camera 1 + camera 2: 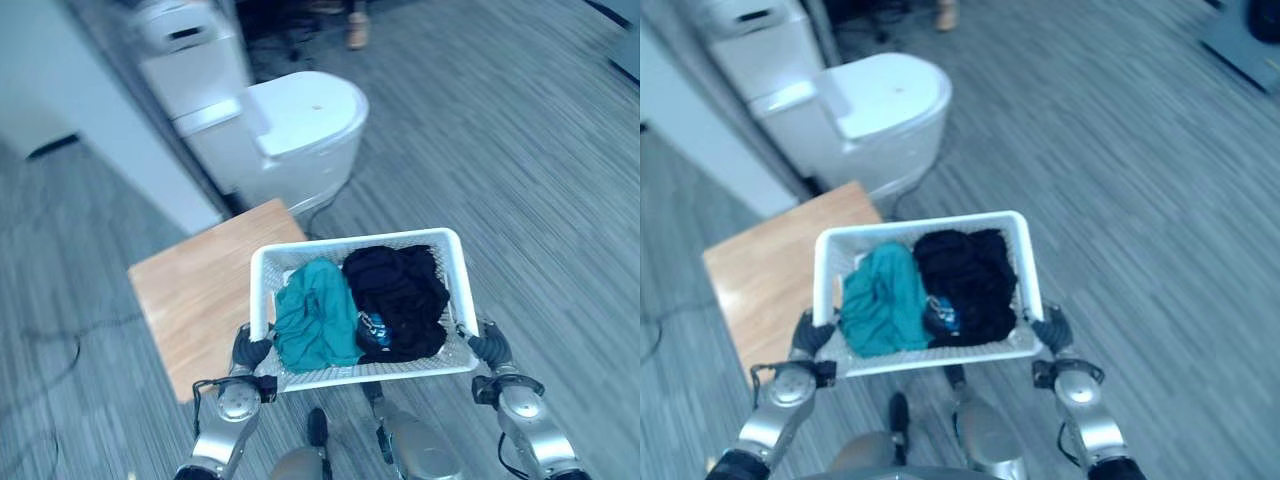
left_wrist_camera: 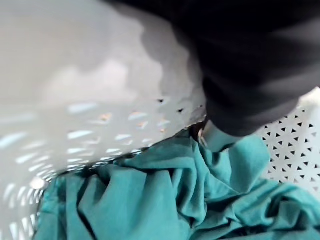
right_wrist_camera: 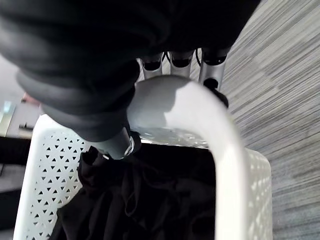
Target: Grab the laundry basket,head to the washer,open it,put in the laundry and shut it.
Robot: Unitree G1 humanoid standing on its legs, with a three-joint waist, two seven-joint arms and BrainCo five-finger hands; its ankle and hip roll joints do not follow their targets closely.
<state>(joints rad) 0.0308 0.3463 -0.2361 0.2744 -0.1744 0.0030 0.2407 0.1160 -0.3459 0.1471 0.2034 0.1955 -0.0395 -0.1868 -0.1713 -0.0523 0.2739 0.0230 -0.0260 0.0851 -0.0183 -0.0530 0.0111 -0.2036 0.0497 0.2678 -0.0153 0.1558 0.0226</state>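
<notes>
basket (image 1: 455, 262) held up between both hands | right hand (image 1: 489, 347) fingers (image 3: 180, 61) curled over rim | left hand (image 1: 250, 349) grip unclear | teal cloth (image 1: 316, 315), black clothes (image 1: 398, 293) inside | washer (image 1: 300, 125) ahead, wooden bench (image 1: 200, 290) under the left fingers

Grey striped carpet (image 1: 520, 150) covered the floor. A low wooden table (image 1: 200, 290) stood on it, and just beyond the table's far corner sat a white rounded appliance (image 1: 290, 130) with a closed lid, set against a pale wall panel (image 1: 90, 110). At the far edge of the carpet a person's shoe (image 1: 357, 30) showed
</notes>
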